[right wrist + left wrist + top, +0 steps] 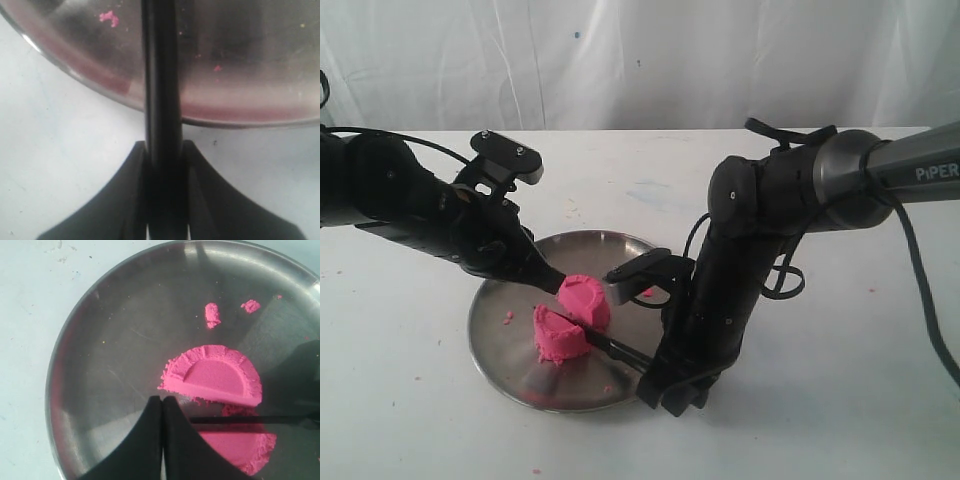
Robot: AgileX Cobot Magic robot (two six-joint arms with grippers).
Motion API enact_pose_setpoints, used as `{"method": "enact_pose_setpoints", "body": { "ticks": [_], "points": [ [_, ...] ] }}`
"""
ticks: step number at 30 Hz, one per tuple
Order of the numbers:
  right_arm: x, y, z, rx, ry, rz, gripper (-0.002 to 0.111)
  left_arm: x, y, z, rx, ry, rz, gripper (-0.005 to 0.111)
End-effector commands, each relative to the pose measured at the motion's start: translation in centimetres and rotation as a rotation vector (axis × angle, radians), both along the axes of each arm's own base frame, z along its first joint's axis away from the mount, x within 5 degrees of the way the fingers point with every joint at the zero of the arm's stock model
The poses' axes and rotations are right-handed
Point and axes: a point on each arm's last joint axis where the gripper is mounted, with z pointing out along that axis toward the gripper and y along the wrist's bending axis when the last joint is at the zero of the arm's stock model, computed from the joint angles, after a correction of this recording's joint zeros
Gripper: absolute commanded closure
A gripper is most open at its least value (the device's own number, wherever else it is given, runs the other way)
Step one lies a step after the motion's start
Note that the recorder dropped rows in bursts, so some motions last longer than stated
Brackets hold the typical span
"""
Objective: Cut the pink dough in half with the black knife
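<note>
The pink dough lies in two halves on the round steel plate [498,325]: a far half [587,299] and a near half [558,336], with a narrow gap between them. The black knife [612,348] lies low in that gap, its blade [250,419] running between one half [215,377] and the other half [240,447]. My right gripper [648,364] is shut on the knife handle [161,75] just past the plate's rim. My left gripper [552,283] is shut and empty, its fingertips [162,401] over the plate beside the far half.
Small pink crumbs [212,315] lie on the plate [110,355], and a few more dot the white table [410,400]. A white curtain hangs behind the table. The plate's rim [100,82] passes under the knife.
</note>
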Motion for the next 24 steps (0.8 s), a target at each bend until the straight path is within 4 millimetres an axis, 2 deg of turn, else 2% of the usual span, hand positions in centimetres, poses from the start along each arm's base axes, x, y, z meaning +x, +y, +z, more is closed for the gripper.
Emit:
{"method": "enact_pose_setpoints", "body": {
  "ticks": [1,17,24],
  "points": [
    [-0.2,-0.1,0.0,-0.009,0.018,0.007,0.108,-0.2,-0.1,0.0,-0.007,0.006,0.000,0.107],
    [-1.4,-0.5,0.1,-0.053,0.146,0.037,0.108,-0.2,-0.1,0.0,-0.007,0.006,0.000,0.107],
    [-0.9,-0.3,0.0,-0.041,0.096,-0.009,0.108,-0.2,-0.1,0.0,-0.007,0.006,0.000,0.107]
  ]
}}
